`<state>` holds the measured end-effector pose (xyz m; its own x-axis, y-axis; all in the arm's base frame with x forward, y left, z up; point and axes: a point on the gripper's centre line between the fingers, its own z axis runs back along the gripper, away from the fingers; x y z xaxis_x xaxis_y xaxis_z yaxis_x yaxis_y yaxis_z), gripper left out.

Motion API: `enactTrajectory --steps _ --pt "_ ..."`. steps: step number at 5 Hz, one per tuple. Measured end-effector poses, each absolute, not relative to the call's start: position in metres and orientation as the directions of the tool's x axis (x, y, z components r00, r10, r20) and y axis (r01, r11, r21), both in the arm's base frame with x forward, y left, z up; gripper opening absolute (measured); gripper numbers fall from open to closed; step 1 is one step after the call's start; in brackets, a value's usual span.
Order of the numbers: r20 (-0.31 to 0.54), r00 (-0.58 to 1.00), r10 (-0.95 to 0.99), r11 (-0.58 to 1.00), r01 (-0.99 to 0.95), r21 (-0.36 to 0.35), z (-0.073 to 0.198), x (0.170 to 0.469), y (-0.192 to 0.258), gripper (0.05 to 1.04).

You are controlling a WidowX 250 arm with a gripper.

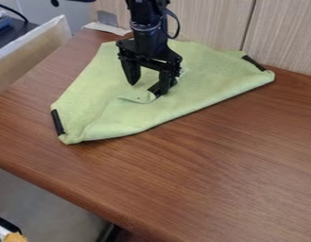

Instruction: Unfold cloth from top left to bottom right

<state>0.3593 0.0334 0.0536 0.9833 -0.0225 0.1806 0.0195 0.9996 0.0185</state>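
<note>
Operator: State the claw condition.

Technician: The claw [149, 88] is wide, its two fingers apart. It points down over the middle of the cloth [88, 104]. One finger is beside a black corner piece [159, 90]; contact between them cannot be confirmed.

Operator: Specify the cloth position and edges.

Technician: The cloth lies on the wooden table [214, 165], toward the rear. It is partly folded. The front fold runs at a slant from the lower-left corner of the cloth up to its right corner. A small curled flap [140, 98] lies below the claw. One black strip [57, 122] marks the left end, another [254, 63] the right end. The far part of the cloth reaches near the wall panel [214, 23].

Operator: Define the room for moving.

Technician: The tabletop extends from the front fold toward the bottom and right of the view. The front table edge slants from the left side down to the bottom. The wall panel bounds the rear.

Operator: Report the arm pose.

Technician: The arm [147, 23] enters at the top edge and hangs nearly upright. A cable [177, 23] loops beside it.
</note>
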Motion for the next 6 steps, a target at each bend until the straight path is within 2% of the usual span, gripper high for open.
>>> enactTrajectory --steps 2,3,4,6 --pt "0.182 0.983 -0.013 1.0 0.009 0.023 0.054 0.36 0.034 0.375" --pt "0.18 0.984 -0.012 1.0 0.008 0.023 0.054 0.36 0.034 0.178" --pt "0.183 0.983 -0.012 1.0 0.008 0.026 0.055 0.36 0.034 0.088" --pt "0.23 0.973 -0.012 1.0 0.008 0.017 0.082 0.359 0.028 0.071"
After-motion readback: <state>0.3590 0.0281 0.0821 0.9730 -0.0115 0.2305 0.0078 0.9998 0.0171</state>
